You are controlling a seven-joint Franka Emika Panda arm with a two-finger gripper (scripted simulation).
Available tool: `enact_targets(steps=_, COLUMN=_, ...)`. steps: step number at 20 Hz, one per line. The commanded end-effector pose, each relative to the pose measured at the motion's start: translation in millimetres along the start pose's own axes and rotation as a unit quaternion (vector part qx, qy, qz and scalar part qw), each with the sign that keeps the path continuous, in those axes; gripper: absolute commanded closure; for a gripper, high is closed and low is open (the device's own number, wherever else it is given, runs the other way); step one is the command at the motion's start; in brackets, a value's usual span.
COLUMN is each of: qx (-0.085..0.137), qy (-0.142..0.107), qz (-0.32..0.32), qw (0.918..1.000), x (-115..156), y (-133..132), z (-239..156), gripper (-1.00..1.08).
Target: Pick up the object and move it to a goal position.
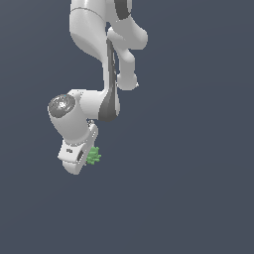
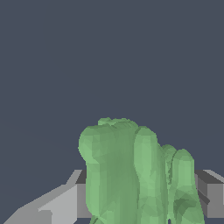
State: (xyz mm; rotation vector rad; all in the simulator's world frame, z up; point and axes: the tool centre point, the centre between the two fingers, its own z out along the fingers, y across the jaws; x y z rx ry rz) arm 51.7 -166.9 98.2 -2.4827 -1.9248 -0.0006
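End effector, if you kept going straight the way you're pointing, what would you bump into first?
Probably nothing. The end effector is closed on the lumpy green object, and past it the wrist view shows only plain dark background. The way looks free, though depth is hard to judge.

Honestly, all you've got besides the job itself is a plain dark blue-grey backdrop (image 1: 198, 173) filling both views, flat and even, no visible edge, seam or surface line anywhere on it.
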Motion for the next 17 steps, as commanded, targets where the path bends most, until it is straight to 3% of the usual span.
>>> enact_targets(steps=1, qx=0.000, qy=0.000, qz=0.000, qw=1.0000, x=-20, y=10, z=-7, gripper=1.08)
enact_targets(steps=8, qx=0.000, qy=0.000, qz=0.000, qw=1.0000, x=-53, y=29, z=-19, gripper=1.08)
enact_targets(steps=17, qx=0.000, qy=0.000, qz=0.000, qw=1.0000, x=-65, y=37, z=-23, gripper=1.08)
